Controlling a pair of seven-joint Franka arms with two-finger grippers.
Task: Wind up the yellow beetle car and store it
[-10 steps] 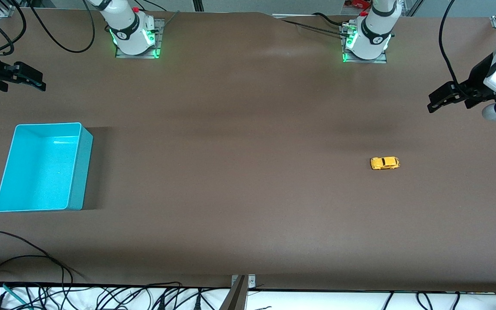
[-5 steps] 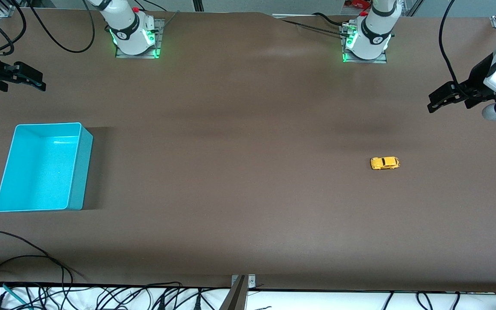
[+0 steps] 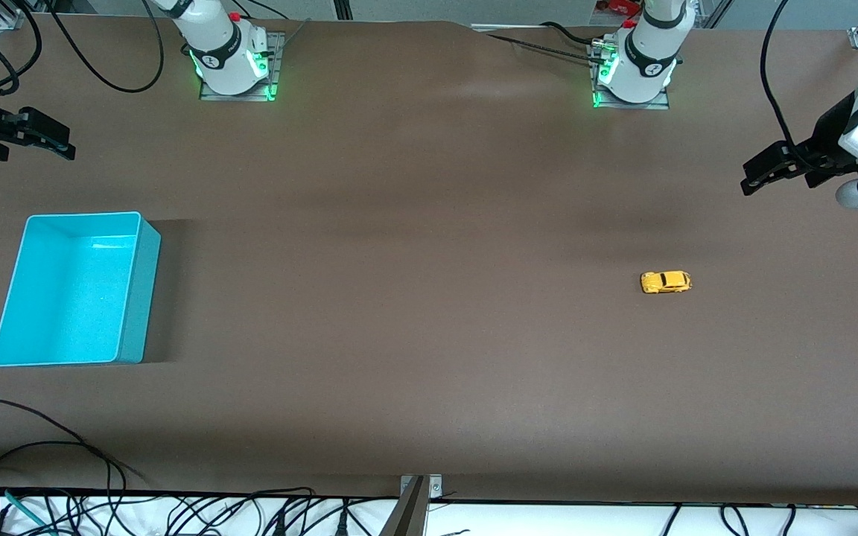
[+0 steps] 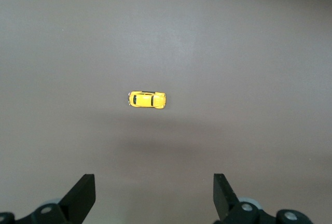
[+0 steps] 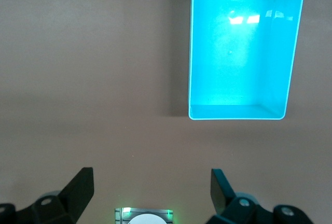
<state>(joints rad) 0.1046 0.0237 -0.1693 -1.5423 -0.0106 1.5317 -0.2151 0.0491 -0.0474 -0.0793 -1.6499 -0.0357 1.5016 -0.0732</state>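
The yellow beetle car (image 3: pixel 666 282) stands alone on the brown table toward the left arm's end; the left wrist view shows its roof and dark windows (image 4: pixel 147 99). My left gripper (image 3: pixel 755 176) hangs high over the table's edge at that end, open and empty, its fingers (image 4: pixel 83 193) well apart from the car. My right gripper (image 3: pixel 58 141) hangs open and empty over the other end of the table, above bare table beside the bin. Both arms wait.
A turquoise bin (image 3: pixel 138 290) stands empty toward the right arm's end, also in the right wrist view (image 5: pixel 197 47). The arm bases (image 3: pixel 232 63) (image 3: pixel 634 71) sit at the table's edge farthest from the front camera. Cables (image 3: pixel 42 447) lie at the near edge.
Both grippers have hardly moved. The car and the bin have not moved.
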